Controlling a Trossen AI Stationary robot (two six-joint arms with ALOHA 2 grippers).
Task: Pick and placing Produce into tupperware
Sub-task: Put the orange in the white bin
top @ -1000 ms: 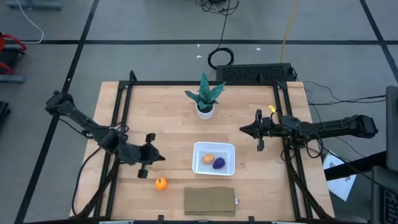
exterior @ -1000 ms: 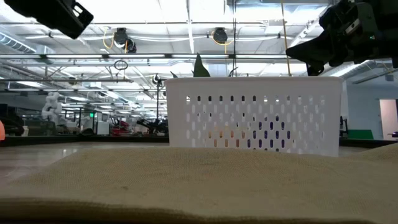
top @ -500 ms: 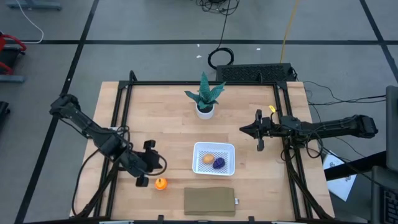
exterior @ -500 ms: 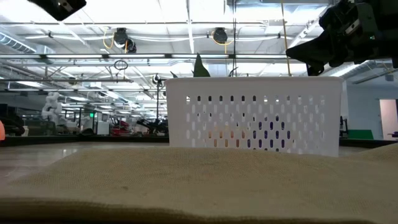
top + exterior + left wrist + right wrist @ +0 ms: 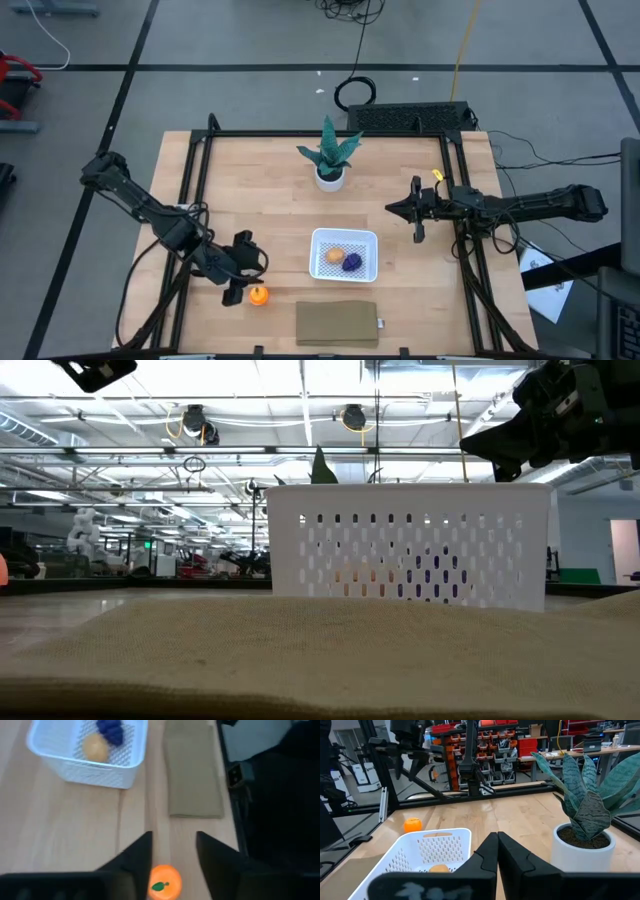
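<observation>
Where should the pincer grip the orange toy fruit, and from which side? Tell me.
Grip the orange fruit across its round middle, coming down from above. It sits alone on the bare table, apart from the tupperware and the olive pad, so both sides are free. The left pincer is open and is still well above it; the round shape probably rolls if pinched off centre.

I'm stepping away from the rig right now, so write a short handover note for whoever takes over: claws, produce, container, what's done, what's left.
Left claw: open, well above the table, near the orange fruit, not yet closed on it.
Right claw: shut, empty, waiting beyond the container's right side, near the potted plant.
White container: at mid-table, holds the tan fruit and the purple fruit.
Done: two of three pieces are in.
Left: grip the orange fruit, which lies left of the container, and place it inside.
</observation>
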